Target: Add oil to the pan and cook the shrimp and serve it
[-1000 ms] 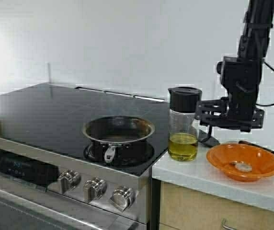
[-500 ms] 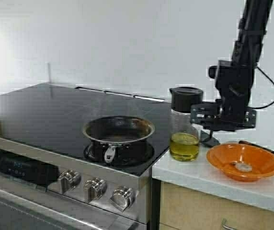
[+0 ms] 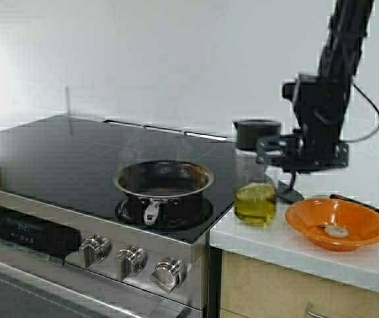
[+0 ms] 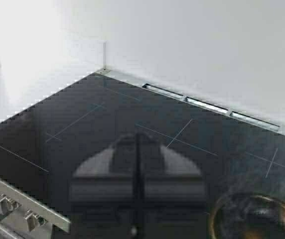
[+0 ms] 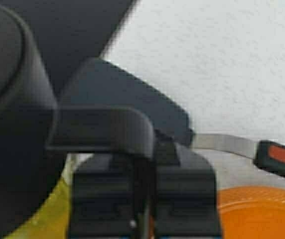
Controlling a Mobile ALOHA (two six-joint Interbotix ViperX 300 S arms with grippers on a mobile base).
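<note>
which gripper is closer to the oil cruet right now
Right. The right gripper is shut on the oil cruet handle; the left gripper hangs shut above the stovetop, apart from it.

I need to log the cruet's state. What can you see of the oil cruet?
The oil cruet is clear glass with a black lid and handle, about a third full of yellow-green oil. It is at the counter's edge between the pan and the orange bowl. The right gripper is clamped on its handle.

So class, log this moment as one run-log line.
right gripper: shut on cruet handle | oil cruet: upright at counter's edge | pan: on burner | shrimp: in orange bowl | left gripper: shut over stovetop
</note>
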